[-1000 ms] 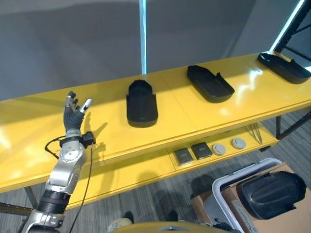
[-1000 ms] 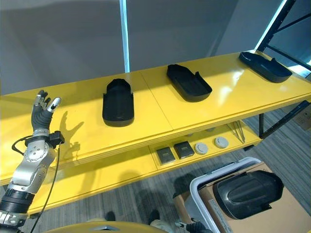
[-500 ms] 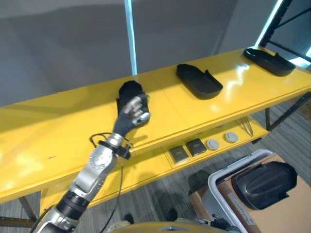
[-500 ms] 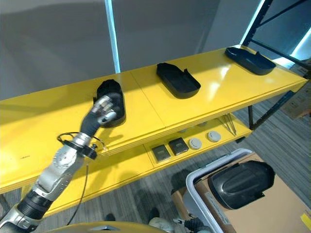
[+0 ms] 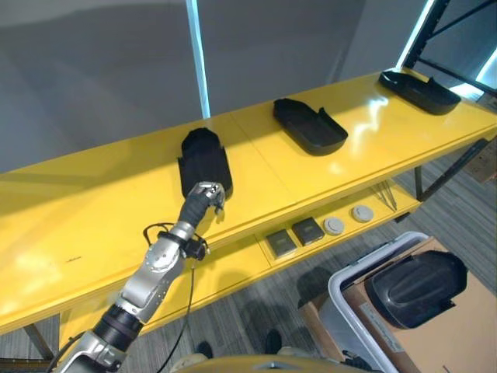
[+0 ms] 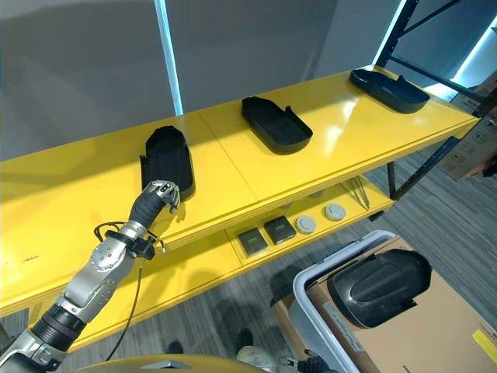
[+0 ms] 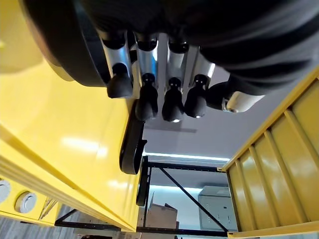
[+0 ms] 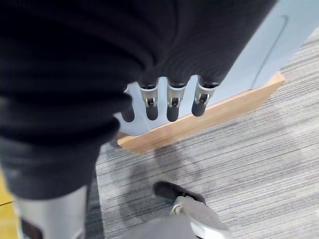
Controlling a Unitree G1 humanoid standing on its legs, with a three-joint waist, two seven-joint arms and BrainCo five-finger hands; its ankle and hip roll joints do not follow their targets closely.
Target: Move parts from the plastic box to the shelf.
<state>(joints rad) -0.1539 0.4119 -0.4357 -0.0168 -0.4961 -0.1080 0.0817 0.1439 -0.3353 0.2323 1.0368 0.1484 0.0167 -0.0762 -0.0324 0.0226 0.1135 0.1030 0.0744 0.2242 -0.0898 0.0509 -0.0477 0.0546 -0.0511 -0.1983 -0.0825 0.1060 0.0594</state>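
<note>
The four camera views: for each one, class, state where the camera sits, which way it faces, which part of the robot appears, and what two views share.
Left eye view: on the head, looking down at the long yellow shelf; left hand at the nearest black moulded part.
Right eye view: beside it, same scene; grey plastic box with another black part.
Left wrist view: along the left hand's fingers, over the shelf.
Right wrist view: along the right hand, toward the carpet floor.
Shared: both eye views show the three parts on the shelf.

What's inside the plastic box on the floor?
One big black molded part lies on the cardboard over the grey plastic box. Anything underneath that part is covered, so I can't tell.
</note>
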